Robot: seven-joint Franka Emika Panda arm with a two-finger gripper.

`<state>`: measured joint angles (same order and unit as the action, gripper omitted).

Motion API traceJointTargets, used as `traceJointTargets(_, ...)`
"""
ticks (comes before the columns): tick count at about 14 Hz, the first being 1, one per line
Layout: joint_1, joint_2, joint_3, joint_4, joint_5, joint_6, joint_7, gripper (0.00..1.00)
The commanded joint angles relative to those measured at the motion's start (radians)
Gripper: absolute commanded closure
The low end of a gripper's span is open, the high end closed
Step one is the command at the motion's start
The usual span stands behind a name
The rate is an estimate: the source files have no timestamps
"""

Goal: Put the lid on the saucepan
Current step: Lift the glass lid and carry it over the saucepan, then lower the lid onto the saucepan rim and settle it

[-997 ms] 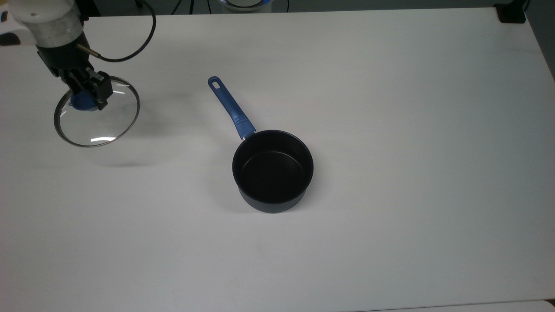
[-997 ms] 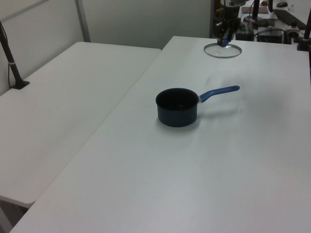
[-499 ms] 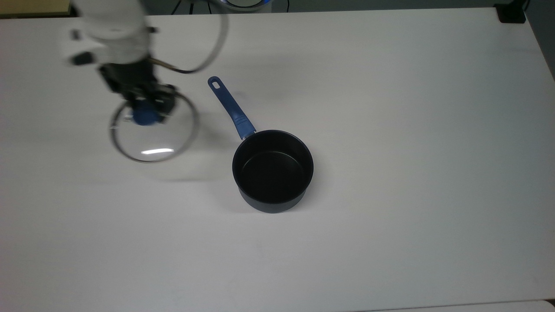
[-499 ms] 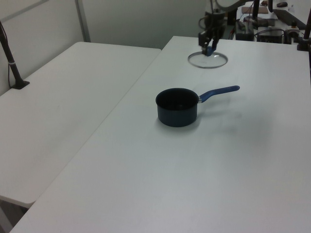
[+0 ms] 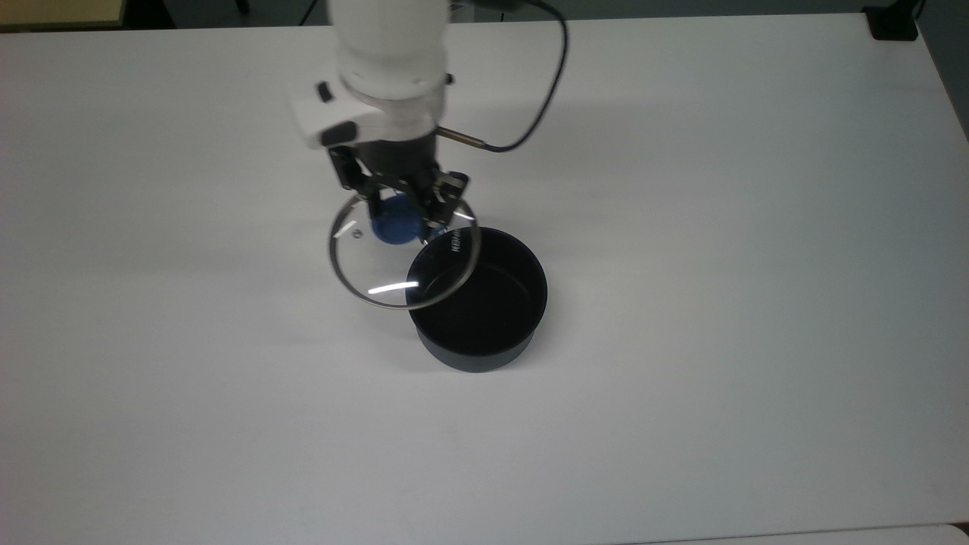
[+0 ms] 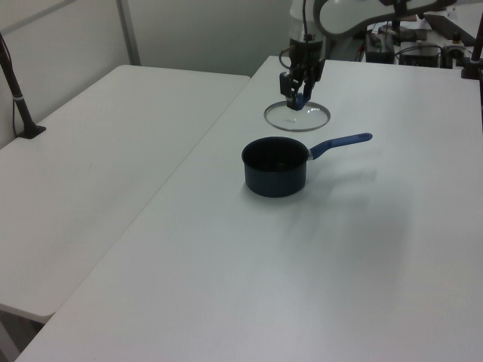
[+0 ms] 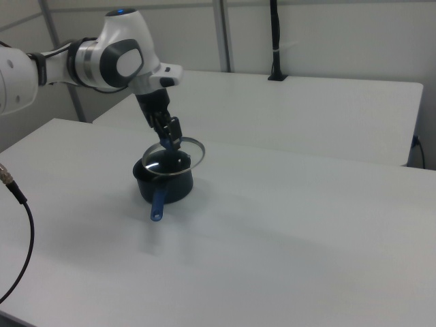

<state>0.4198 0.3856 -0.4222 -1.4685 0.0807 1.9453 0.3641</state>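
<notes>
The jaws pinch the blue knob of the round clear glass lid [image 5: 394, 265], held partly over the dark round saucepan [image 5: 484, 318].

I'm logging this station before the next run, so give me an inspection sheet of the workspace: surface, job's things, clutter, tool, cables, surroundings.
Surface: white table, bare apart from the job's things.
Job's things: saucepan upright and uncovered; lid held in the air by its blue knob, overlapping the saucepan's rim in the top view, not seated.
Clutter: nothing seen.
Tool: tool shut on the lid's knob.
Cables: black cable loops from the wrist over the table; another cable hangs in the right view's left.
Surroundings: second white table alongside; equipment bench beyond the far edge.
</notes>
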Motion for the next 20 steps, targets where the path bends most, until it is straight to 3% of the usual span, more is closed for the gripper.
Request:
traceJointTargets(1, 0.040, 0.033, -0.003, 0.043, -0.018, -0.012, 0.056, 0.56)
traceJointTargets(5, 0.039, 0.077, 0.051, 0.039, -0.059, 0.035, 0.095, 0.56)
traceJointTargets(20, 0.045, 0.125, 0.072, 0.068, -0.059, 0.092, 0.159, 0.55)
